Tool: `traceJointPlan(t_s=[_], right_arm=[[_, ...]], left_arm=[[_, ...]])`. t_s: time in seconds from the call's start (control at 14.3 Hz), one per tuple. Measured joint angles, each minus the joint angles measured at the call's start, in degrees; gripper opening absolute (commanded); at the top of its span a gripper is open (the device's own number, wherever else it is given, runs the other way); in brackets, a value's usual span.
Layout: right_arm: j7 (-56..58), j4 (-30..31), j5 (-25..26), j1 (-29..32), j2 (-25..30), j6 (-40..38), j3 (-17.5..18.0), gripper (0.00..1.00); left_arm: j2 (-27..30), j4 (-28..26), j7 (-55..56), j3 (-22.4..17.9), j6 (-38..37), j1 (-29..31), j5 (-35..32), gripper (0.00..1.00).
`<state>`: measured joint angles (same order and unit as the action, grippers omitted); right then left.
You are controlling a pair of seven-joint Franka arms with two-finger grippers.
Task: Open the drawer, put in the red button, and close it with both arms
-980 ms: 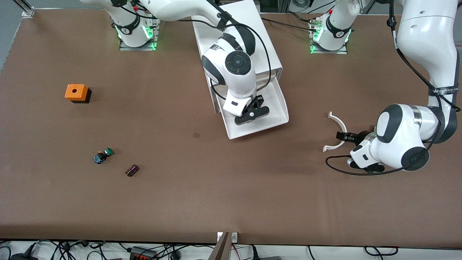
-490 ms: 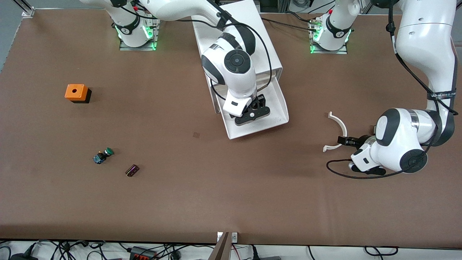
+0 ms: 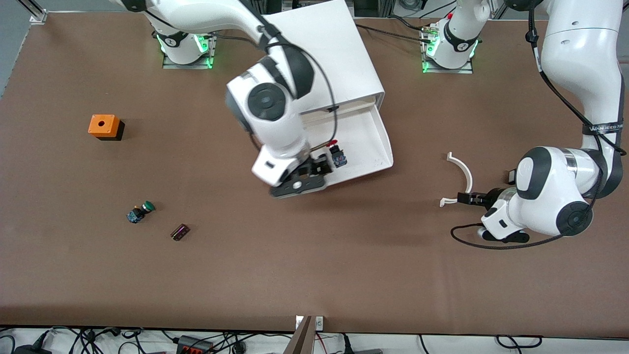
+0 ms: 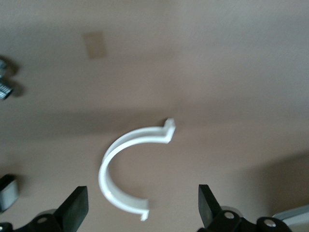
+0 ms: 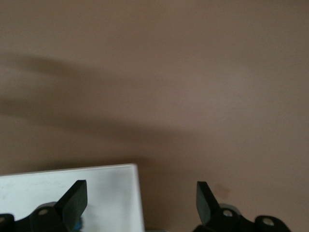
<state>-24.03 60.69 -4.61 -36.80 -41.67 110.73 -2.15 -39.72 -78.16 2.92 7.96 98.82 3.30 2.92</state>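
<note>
left arm (image 3: 572,64) — band reads "WANJEED" | red button (image 3: 337,155) in drawer (image 3: 373,142)

Brown table (image 3: 314,275); cables (image 3: 206,341) along near edge, floor perhaps pale.

- Our two arms (image 3: 580,64) wear glossy white shells with black joint bands.
- Black cables loop along each forearm.
- Green lights glow at both bases (image 3: 447,49).
- Our grippers (image 3: 300,183) are black.
</note>
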Motion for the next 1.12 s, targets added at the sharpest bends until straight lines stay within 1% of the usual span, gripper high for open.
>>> traceJointPlan(t_s=[0.21, 0.42, 0.63, 0.84, 0.91, 1.12], right_arm=[[6.83, -0.01, 2.0, 4.45, 2.37, -6.15, -0.48, 1.0], [13.61, 0.4, 3.57, 9.68, 3.91, -10.89, -1.01, 1.0], [16.13, 3.56, 3.58, 15.91, 6.55, -12.23, -1.1, 1.0], [18.51, 7.29, 3.57, 20.34, 9.92, -12.72, -1.1, 1.0], [19.6, 8.03, 3.57, 21.83, 10.77, -12.75, -1.11, 1.0], [21.32, 8.66, 3.57, 25.78, 12.37, -13.38, -1.12, 1.0]], left_arm=[[-0.42, -0.25, 6.43, 1.47, 4.45, -1.76, 1.33, 1.0], [-0.65, -1.06, 17.63, 3.27, 11.14, -5.66, 1.54, 1.0], [-0.68, -3.4, 29.37, 3.67, 18.65, -12.46, 1.53, 1.0], [-0.65, -7.05, 37.63, 3.73, 27.25, -17.74, 1.52, 1.0], [-0.56, -7.94, 39.36, 3.79, 28.67, -18.93, 1.52, 1.0], [1.11, -10.33, 41.96, 4.51, 29.09, -21.36, 1.52, 1.0]])
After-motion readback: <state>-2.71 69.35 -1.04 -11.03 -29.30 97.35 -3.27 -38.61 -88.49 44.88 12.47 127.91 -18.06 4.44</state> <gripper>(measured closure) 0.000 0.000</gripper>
